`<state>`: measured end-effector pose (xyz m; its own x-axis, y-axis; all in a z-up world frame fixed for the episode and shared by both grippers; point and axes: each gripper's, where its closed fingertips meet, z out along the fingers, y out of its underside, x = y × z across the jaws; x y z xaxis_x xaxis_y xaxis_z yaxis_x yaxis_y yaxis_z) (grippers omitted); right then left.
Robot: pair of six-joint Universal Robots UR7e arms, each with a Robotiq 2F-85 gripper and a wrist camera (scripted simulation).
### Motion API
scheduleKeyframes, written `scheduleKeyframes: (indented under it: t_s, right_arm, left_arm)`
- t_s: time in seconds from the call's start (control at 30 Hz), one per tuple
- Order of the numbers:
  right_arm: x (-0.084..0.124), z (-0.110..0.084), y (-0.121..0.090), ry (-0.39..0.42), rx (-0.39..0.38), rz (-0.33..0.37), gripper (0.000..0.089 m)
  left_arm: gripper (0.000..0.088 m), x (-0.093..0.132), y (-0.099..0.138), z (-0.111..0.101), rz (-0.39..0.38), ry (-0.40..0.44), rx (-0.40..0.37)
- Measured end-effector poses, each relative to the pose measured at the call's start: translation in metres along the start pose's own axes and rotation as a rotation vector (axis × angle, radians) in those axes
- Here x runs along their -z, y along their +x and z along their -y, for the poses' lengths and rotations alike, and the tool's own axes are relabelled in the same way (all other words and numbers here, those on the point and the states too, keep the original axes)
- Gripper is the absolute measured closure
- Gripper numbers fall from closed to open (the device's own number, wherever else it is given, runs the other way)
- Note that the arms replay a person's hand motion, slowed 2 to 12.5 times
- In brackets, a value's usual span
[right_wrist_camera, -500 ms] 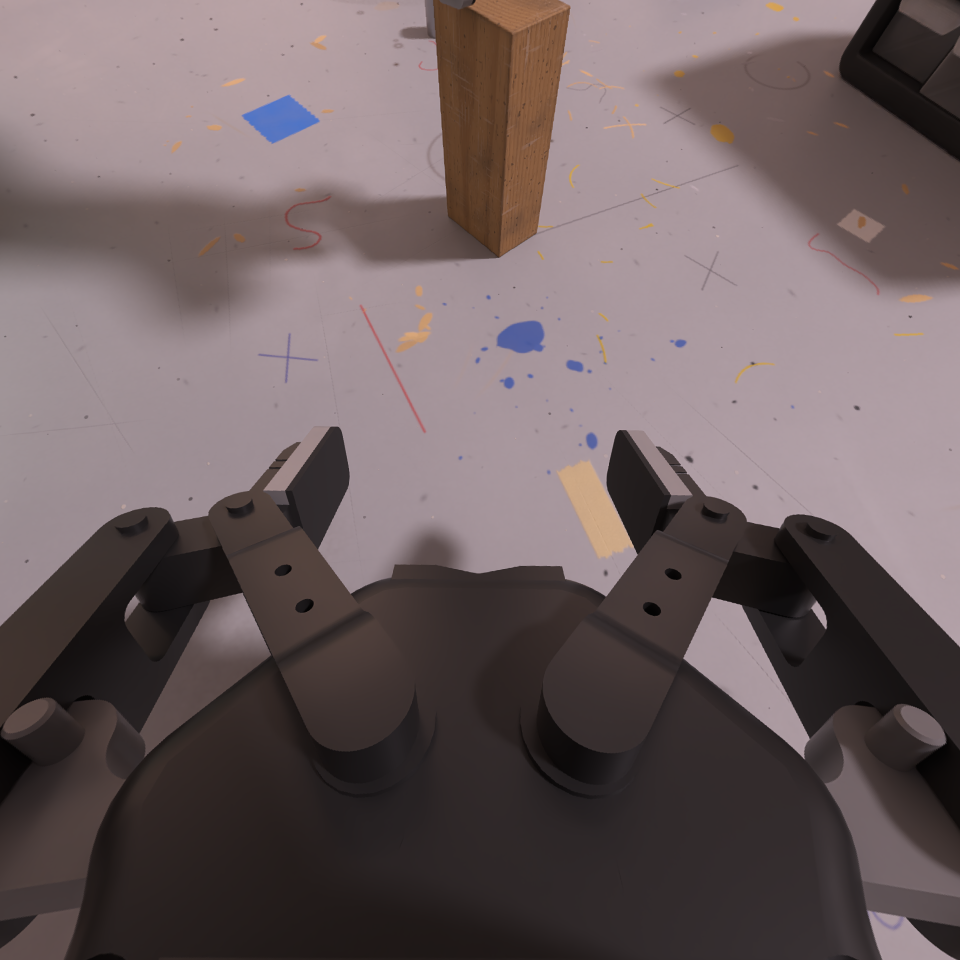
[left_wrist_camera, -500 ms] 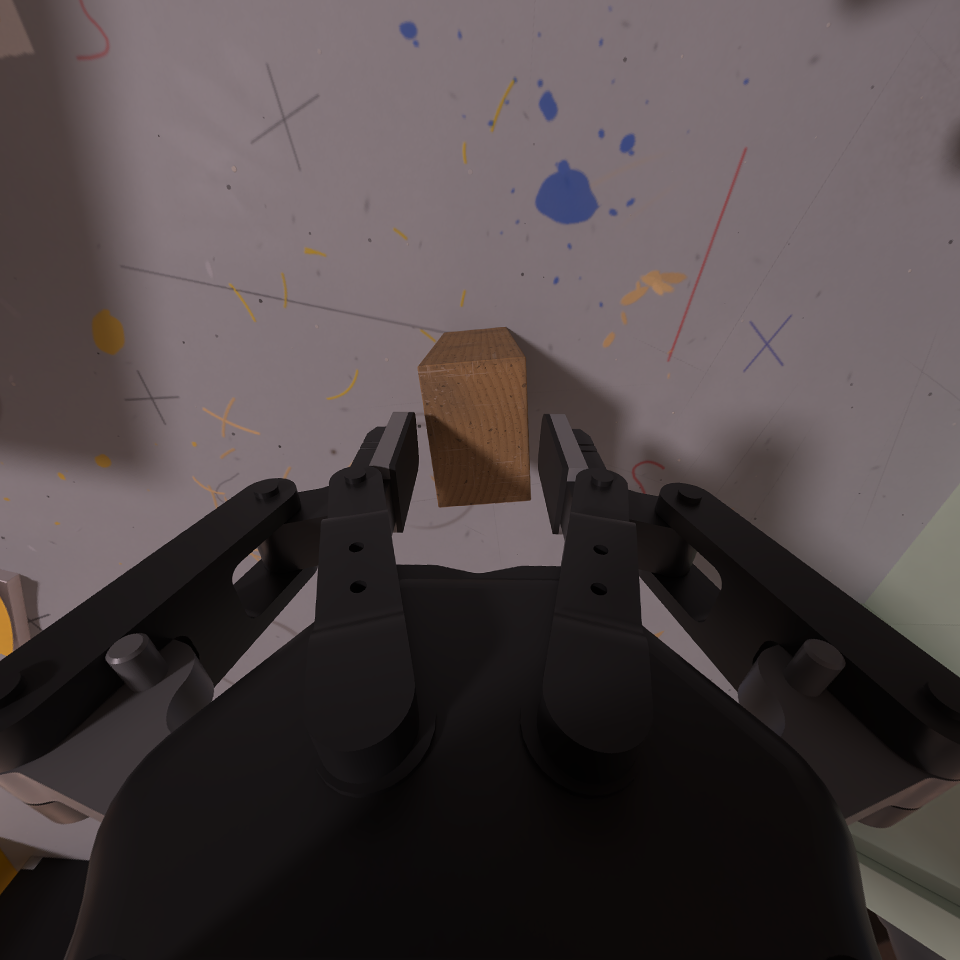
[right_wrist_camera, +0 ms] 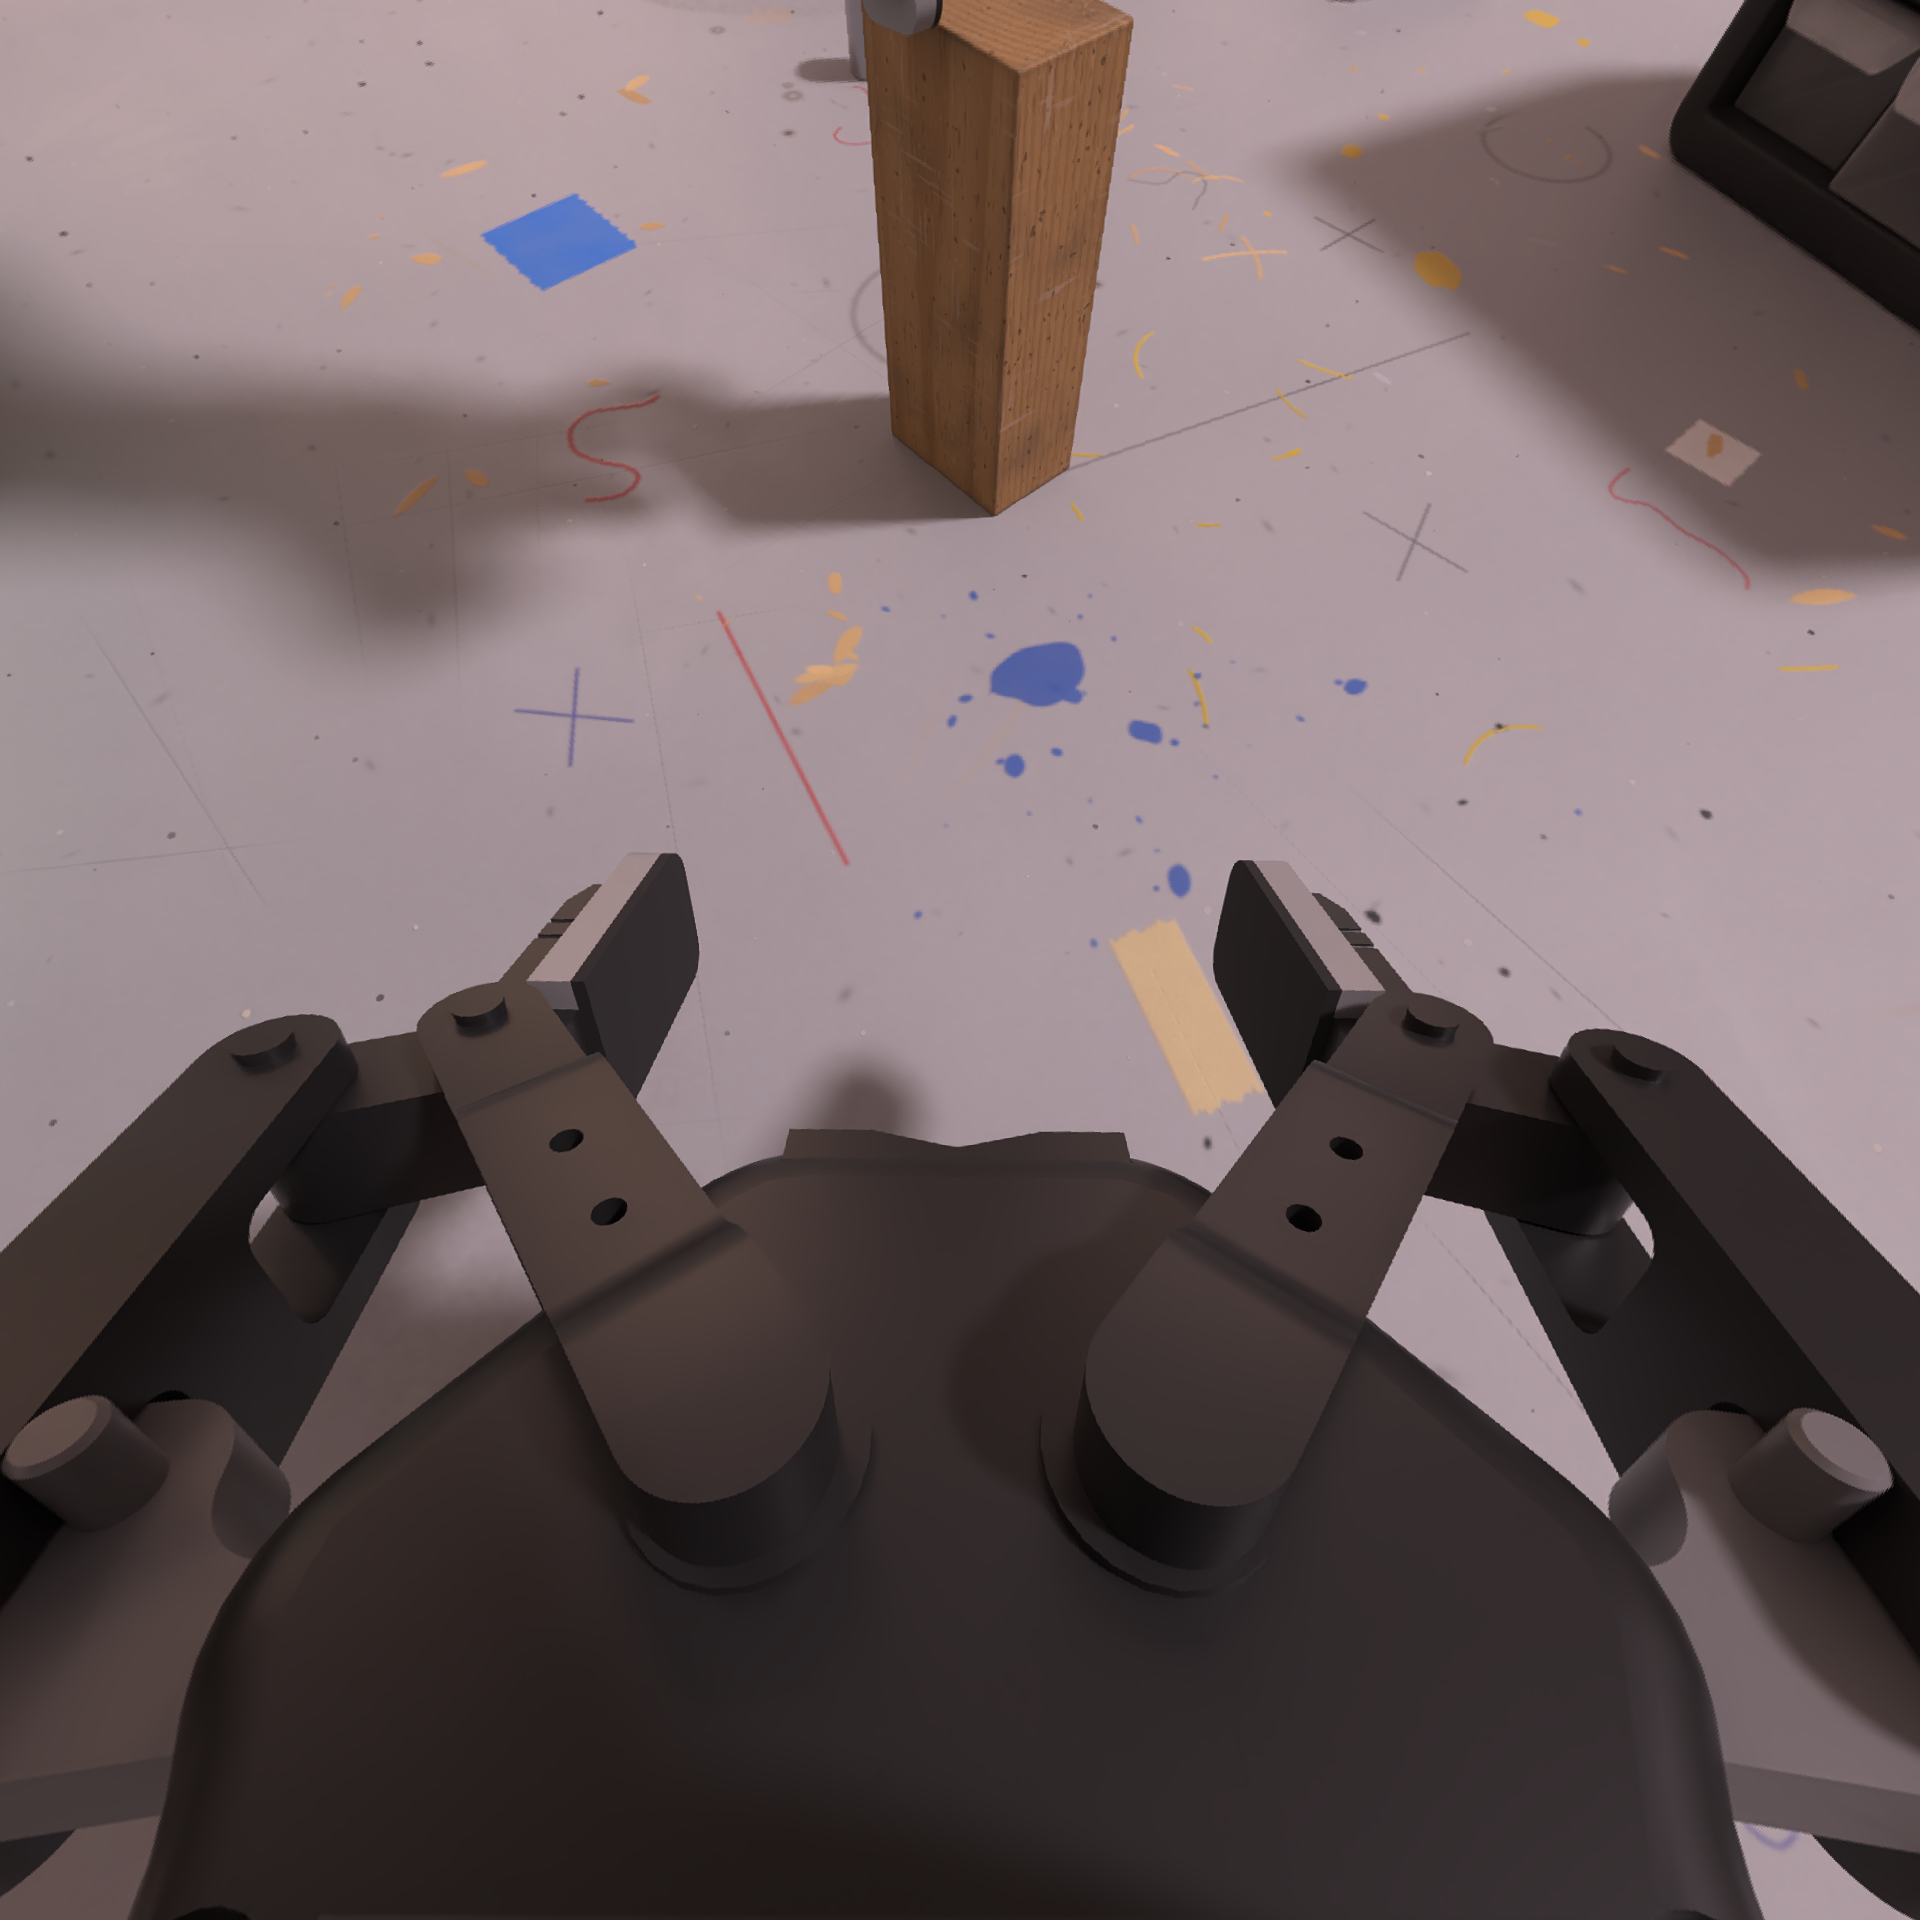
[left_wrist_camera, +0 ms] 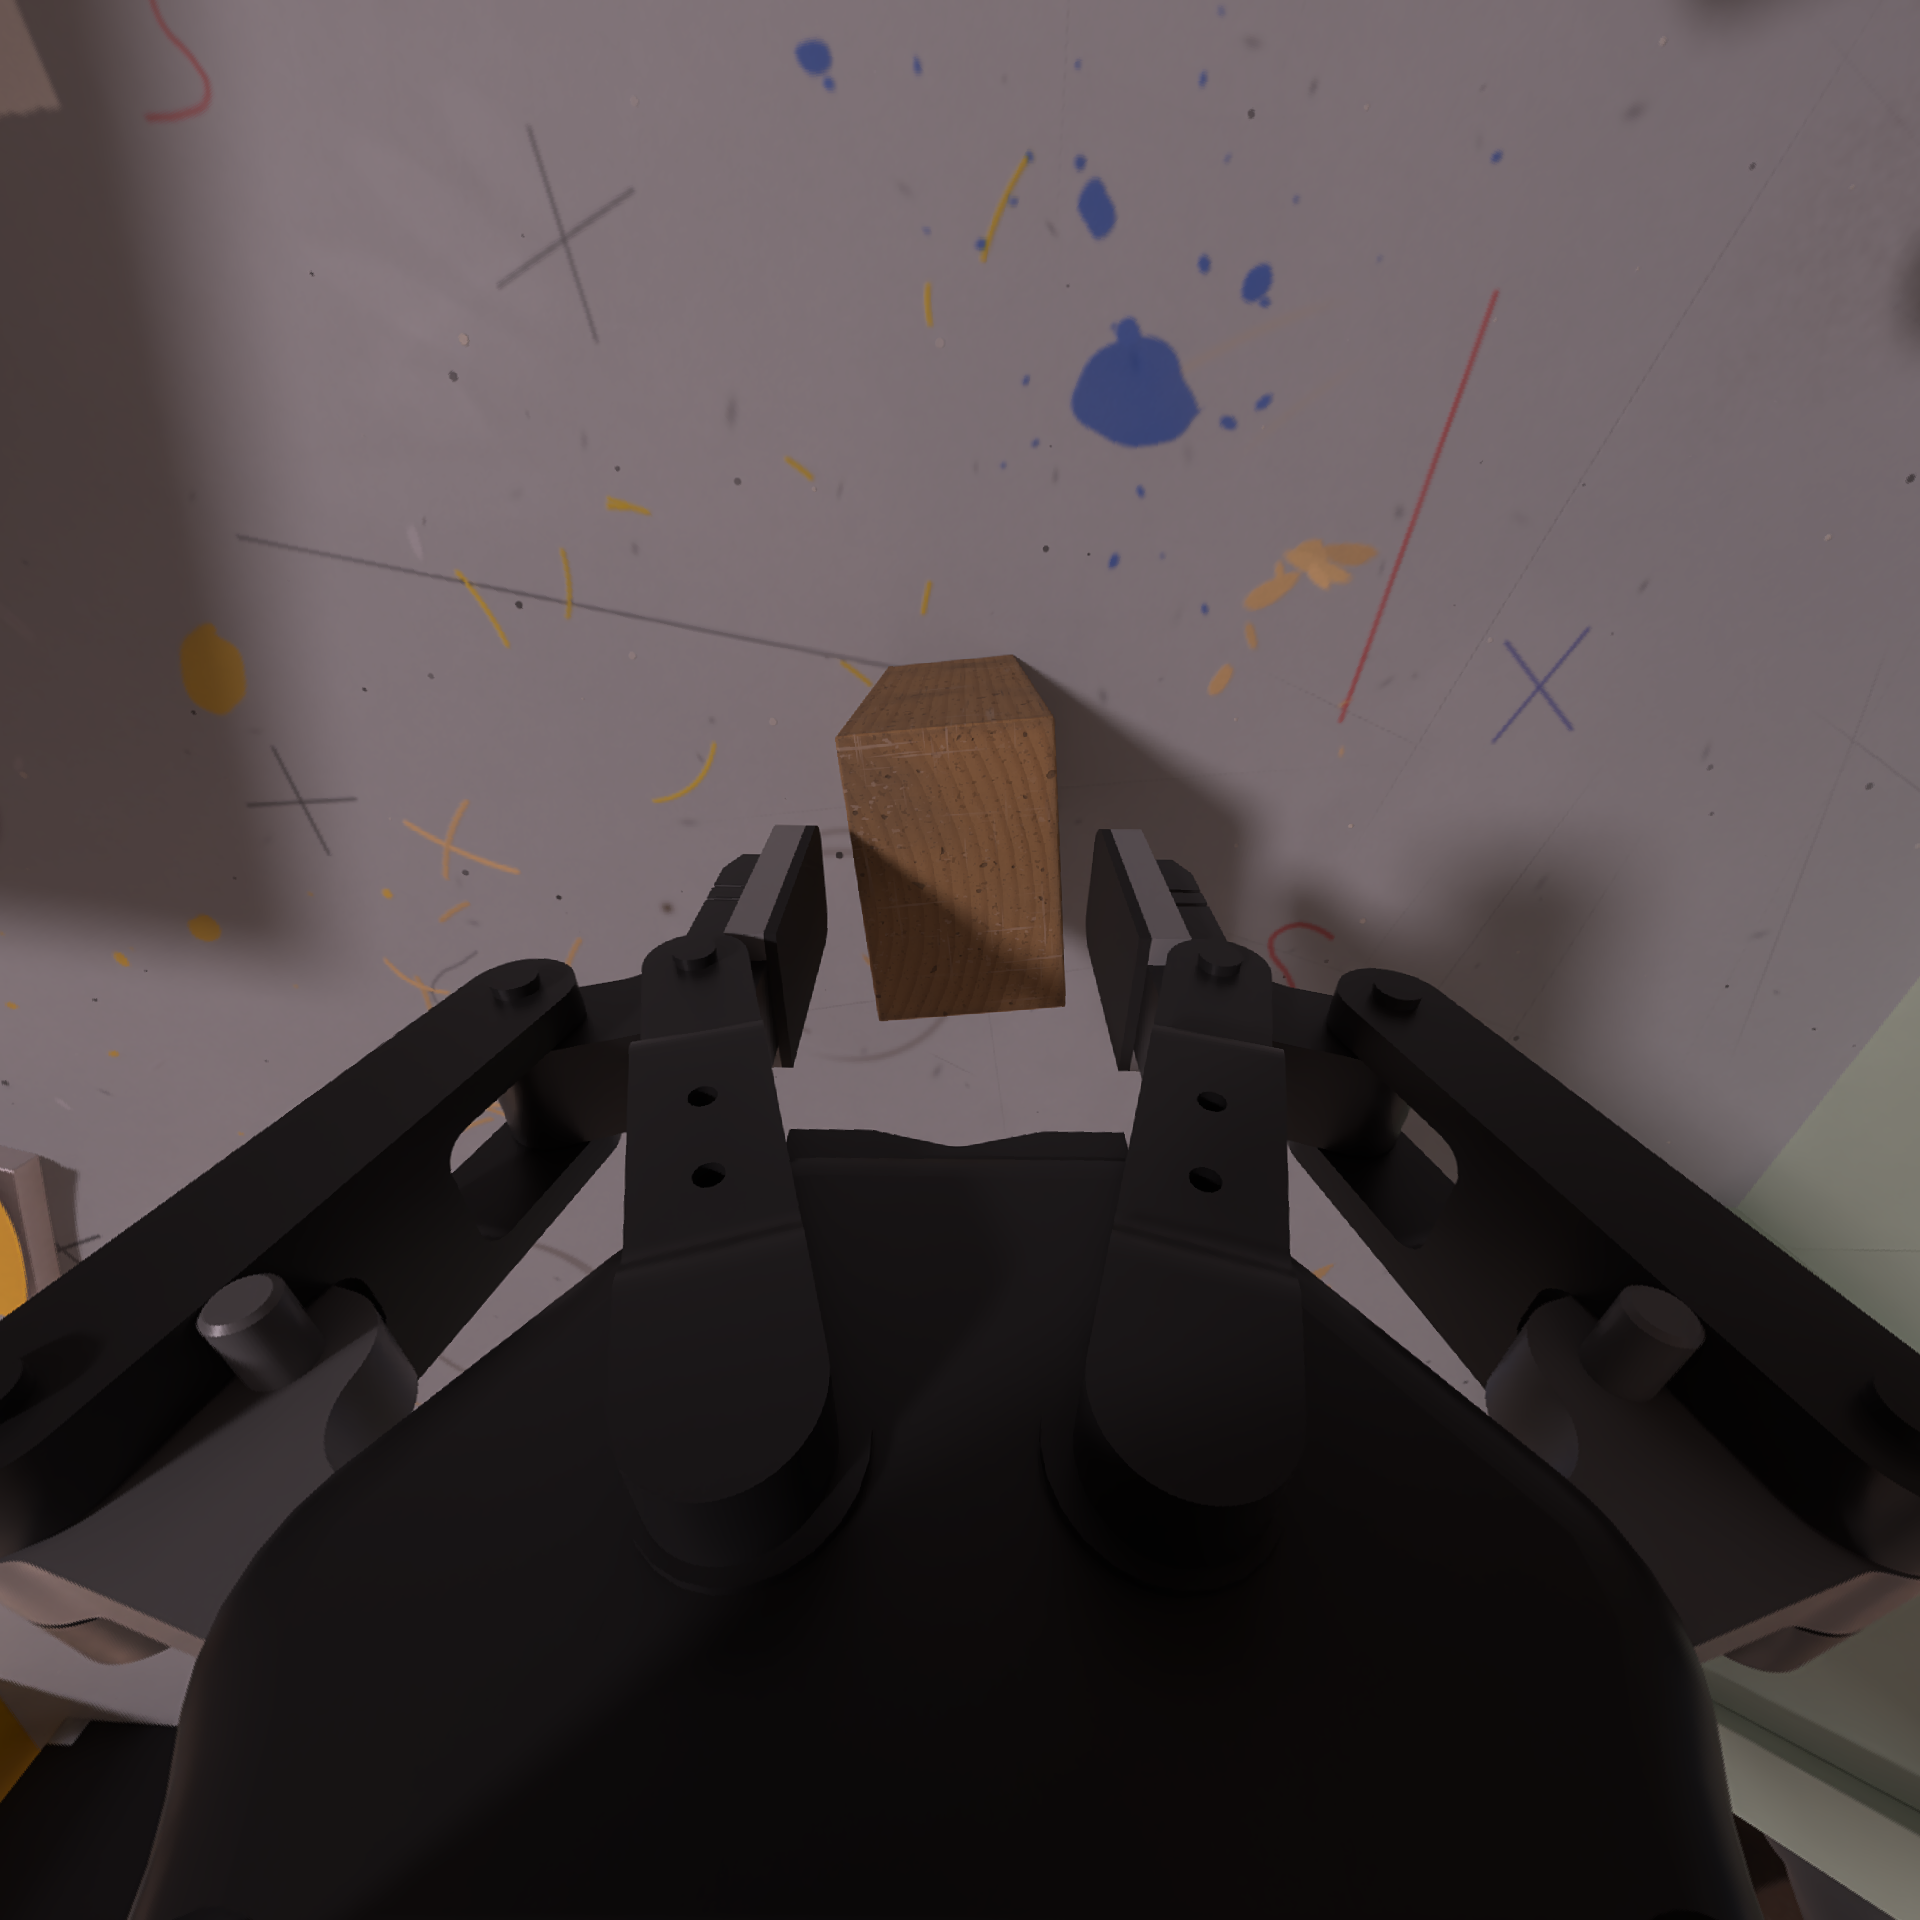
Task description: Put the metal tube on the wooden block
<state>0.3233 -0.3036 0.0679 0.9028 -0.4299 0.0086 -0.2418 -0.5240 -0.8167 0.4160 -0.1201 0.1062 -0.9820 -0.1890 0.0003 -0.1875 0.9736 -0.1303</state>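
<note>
The wooden block stands upright on the grey paint-flecked table. In the left wrist view I look down on its top face. My left gripper is open, with one finger on each side of the block's top and a small gap on both sides. It holds nothing. In the right wrist view the block stands tall ahead at the top centre. A small grey metal piece shows at its top left corner, cut off by the frame edge; I cannot tell if it is the tube. My right gripper is open wide and empty, low over the table.
A black tray-like box sits at the top right of the right wrist view. A pale green surface borders the table on the right of the left wrist view, and a yellow-and-white object shows at its left edge.
</note>
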Motion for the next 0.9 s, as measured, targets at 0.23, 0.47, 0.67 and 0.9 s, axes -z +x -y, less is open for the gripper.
scheduleKeyframes:
  t_s: [0.23, 0.47, 0.67, 0.9]
  right_arm:
    - [0.000, 0.000, 0.000, -0.002, -0.002, 0.002, 0.0039]
    - [-0.001, -0.001, -0.001, -0.005, -0.001, 0.003, 0.0039]
    - [-0.001, -0.001, 0.000, -0.004, -0.001, 0.003, 0.0039]
    - [0.000, 0.000, 0.000, -0.001, -0.002, 0.002, 0.0039]
  left_arm:
    - [0.0369, -0.002, -0.001, -0.001, 0.004, -0.007, 0.001]
    - [0.0321, -0.002, -0.002, -0.002, 0.009, -0.005, 0.004]
    - [0.0265, 0.001, -0.002, -0.002, 0.010, 0.008, 0.003]
    - [0.0162, 0.012, -0.005, -0.008, 0.031, 0.042, 0.010]
